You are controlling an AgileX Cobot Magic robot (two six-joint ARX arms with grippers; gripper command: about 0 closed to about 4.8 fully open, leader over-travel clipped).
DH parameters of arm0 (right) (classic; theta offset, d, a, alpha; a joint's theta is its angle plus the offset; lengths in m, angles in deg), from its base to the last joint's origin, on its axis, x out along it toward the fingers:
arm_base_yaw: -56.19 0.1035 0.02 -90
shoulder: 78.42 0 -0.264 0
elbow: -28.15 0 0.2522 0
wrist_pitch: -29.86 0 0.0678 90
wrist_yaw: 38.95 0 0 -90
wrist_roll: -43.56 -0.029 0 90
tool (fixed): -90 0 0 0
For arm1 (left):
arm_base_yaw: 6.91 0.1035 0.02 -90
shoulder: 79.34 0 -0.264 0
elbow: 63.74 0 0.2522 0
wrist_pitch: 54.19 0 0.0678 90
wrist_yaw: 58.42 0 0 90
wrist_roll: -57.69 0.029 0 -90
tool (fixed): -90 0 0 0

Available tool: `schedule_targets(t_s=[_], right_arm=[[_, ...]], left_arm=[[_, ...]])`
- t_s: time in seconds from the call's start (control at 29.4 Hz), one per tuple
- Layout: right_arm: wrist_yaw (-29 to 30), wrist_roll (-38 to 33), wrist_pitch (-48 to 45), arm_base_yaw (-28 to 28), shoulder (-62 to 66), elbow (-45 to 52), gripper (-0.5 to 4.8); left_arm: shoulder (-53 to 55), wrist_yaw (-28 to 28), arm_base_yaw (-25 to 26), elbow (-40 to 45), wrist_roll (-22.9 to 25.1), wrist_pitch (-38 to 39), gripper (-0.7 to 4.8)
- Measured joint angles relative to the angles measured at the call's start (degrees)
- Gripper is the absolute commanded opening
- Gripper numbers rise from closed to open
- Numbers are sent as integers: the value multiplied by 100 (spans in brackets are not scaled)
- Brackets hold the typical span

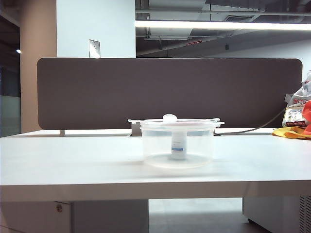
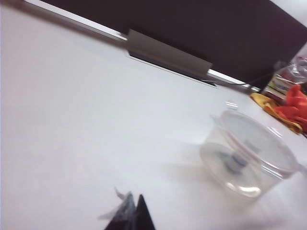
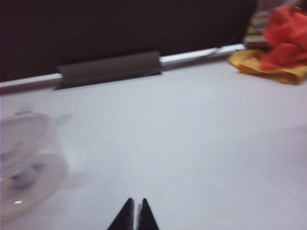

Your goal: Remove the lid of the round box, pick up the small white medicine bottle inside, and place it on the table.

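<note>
Exterior view: lid (image 1: 176, 122) on the round box (image 1: 178, 148), bottle (image 1: 178, 145) inside.
Left gripper (image 2: 130, 214) and right gripper (image 3: 135, 216) hang closed, empty, well short; I'd open one, then lift the lid straight up.

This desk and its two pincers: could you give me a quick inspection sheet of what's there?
Surface: white table, bare around the tub.
Job's things: round box mid-table, lid on it; small white medicine bottle upright inside.
Clutter: yellow and orange cloth and a printed bag at the far right edge.
Grippers: left pincer and right pincer both shut, empty, well short of the box; neither shows in the exterior view.
Cables: one grey cable by the divider.
Surroundings: dark grey divider panel, ceiling light strip.
</note>
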Motion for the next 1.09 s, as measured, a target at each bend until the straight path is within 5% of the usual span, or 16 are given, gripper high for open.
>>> schedule_targets(t_s=[0.27,0.58,0.71,0.88,1.09], right_arm=[[221,-175,247,2,273,-1250,49],[726,-254,385,2,2468,-3462,72],[1172,-251,855,4,3532,-4446,-3],[1344,-243,1797,13,4642,-5327,-2],[1556,-116,1961,494,5895,-5871,-2]], left_arm=[[33,-341,-2,-929,-72,192,-6],[1300,-702,-2,-2592,-63,608,-6],[2356,-966,-2,-3314,79,1012,-6],[3377,-1366,-13,-4030,105,1073,-6],[4524,-1357,-1130,-4778,-68,1047,-6]])
